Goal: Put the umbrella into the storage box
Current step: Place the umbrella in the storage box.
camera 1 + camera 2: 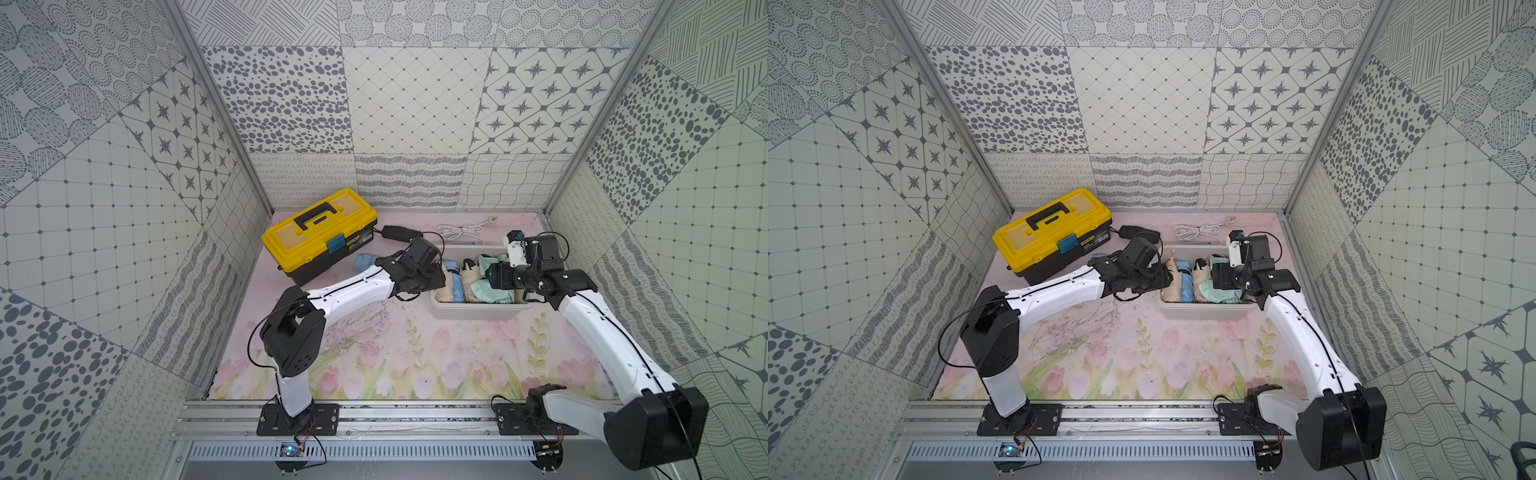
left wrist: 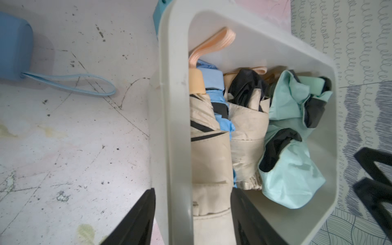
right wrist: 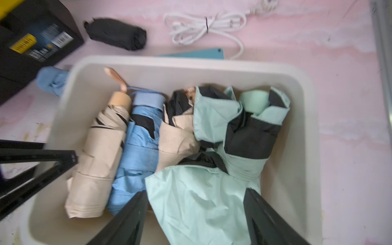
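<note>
Left wrist view: left jaws apart astride storage box [image 2: 176, 127] rim

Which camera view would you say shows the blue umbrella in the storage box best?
The right wrist view: the blue umbrella lies close up, nearly its whole length visible. The left wrist view shows only slivers of it; both top views show a small strip.

yellow toolbox [image 1: 318, 232] (lid shut) | white cable [image 1: 459, 230], bundled | floral mat [image 1: 415, 361]
</note>
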